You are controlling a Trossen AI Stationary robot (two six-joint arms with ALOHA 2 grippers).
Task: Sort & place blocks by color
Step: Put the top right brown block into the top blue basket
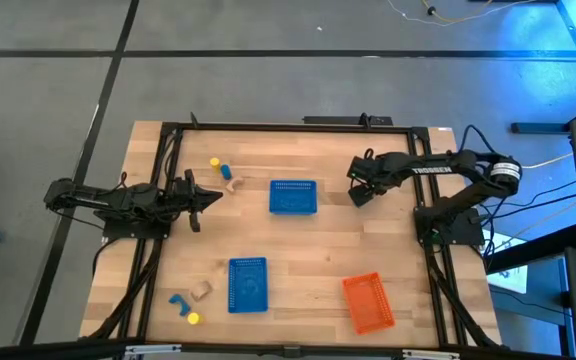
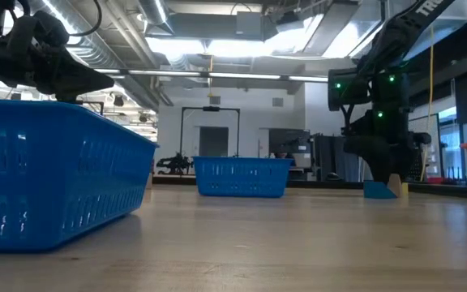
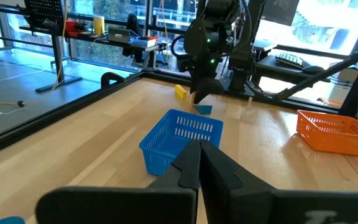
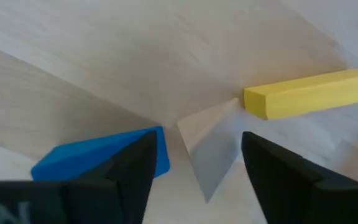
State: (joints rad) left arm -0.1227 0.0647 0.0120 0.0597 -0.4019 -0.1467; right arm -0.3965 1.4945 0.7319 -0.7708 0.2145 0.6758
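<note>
- Right tool (image 1: 358, 190) low over the counter (image 1: 318, 240), just right of the far blue basket (image 1: 293, 197); fingers (image 4: 129, 168) apart, a tan block between them.
- Key relation, right wrist view: blue block (image 4: 98, 155) sits by one finger, partly hidden behind it; yellow bar (image 4: 309, 93) lies past the other finger, long axis running roughly crosswise to the gap. The gap itself is over a tan block between the two, so the tool straddles that one.
- Judgement: the next grasp needs no sideways shift; the tan block is already between the fingers. The blue one looks nearer to a finger. For the yellow bar, the jaws should close across its short width.
- Low view: same three blocks at the foot of the right arm, blue block (image 2: 378, 190) touching or just beside the tan piece (image 2: 401, 188); cannot tell which.
- Left tool (image 1: 211, 197) held above the counter on the left side, fingers (image 3: 188, 165) together, empty; it points toward the far basket.
- Left tool is nearer the far-left cluster: yellow block (image 1: 214, 162), blue block (image 1: 225, 170), tan block (image 1: 233, 183).
- Near-left cluster by the near blue basket (image 1: 247, 284): blue piece (image 1: 178, 300), tan piece (image 1: 201, 291), yellow piece (image 1: 193, 318).
- Orange basket (image 1: 368, 302) near right; no blocks seen in it.
- Right arm is clearly the one for the blue/tan/yellow group; left arm well apart from them.
</note>
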